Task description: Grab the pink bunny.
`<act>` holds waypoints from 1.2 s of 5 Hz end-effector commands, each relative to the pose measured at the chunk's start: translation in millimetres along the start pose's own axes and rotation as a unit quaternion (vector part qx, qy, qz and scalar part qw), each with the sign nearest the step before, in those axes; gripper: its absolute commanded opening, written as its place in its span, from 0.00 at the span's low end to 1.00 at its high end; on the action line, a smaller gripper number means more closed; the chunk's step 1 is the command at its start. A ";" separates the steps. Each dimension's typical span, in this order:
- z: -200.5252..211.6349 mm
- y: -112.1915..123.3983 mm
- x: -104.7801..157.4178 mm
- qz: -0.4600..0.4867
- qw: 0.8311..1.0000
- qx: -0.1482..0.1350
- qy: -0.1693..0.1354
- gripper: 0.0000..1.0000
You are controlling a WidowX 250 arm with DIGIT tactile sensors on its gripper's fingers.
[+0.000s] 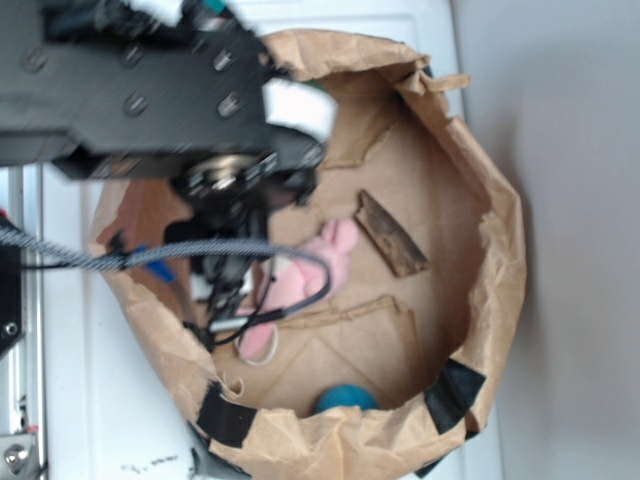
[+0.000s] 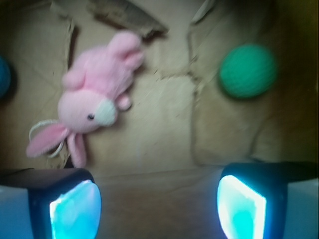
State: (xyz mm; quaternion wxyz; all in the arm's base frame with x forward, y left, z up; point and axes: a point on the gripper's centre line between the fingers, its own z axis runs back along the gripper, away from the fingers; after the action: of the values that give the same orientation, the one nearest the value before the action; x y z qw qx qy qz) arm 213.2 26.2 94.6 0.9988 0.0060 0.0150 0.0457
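The pink bunny lies on the brown paper floor of a paper-bag bin, its floppy ears and thin white ring pointing toward my left finger. My gripper is open, and only bare paper shows between the two glowing pads. The bunny sits ahead of the jaws and off to the left, not between them. In the exterior view the bunny lies just right of the gripper, which hangs over the bin and hides part of it.
A green ball rests ahead and to the right. A brown bark piece lies just beyond the bunny. A blue ball peeks in at the left edge. The crumpled bag rim surrounds everything.
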 end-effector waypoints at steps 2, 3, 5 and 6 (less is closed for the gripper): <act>-2.9 -20.8 15.9 -0.021 0.995 -0.077 -0.061 1.00; 16.1 -22.2 12.0 -0.008 0.996 -0.080 -0.050 1.00; 41.2 -28.8 42.4 0.046 0.993 -0.100 -0.052 1.00; 28.7 -41.0 41.3 0.069 0.990 -0.101 -0.066 1.00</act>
State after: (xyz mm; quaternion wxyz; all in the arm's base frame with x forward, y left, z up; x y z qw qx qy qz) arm 251.6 -11.7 104.5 0.9886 -0.0875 -0.0269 0.1194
